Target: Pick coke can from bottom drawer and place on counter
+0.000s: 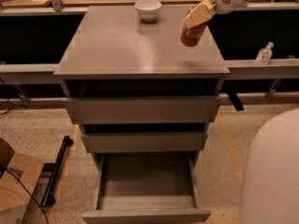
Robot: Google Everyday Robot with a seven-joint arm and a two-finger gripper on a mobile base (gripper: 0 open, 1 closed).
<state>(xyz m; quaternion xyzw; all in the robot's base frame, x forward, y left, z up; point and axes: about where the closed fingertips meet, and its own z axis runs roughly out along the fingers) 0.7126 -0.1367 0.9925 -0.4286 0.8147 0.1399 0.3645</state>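
**Tilted coke can (191,35) above the bench (121,45)**

The gripper (195,23) hangs at 2 o'clock over the bench, fingers (198,17) clamped across the top of the coke can, whose body juts below them. 1 white bowl (148,9) sits at 12 o'clock. The bottom drawer (145,190) stands open.
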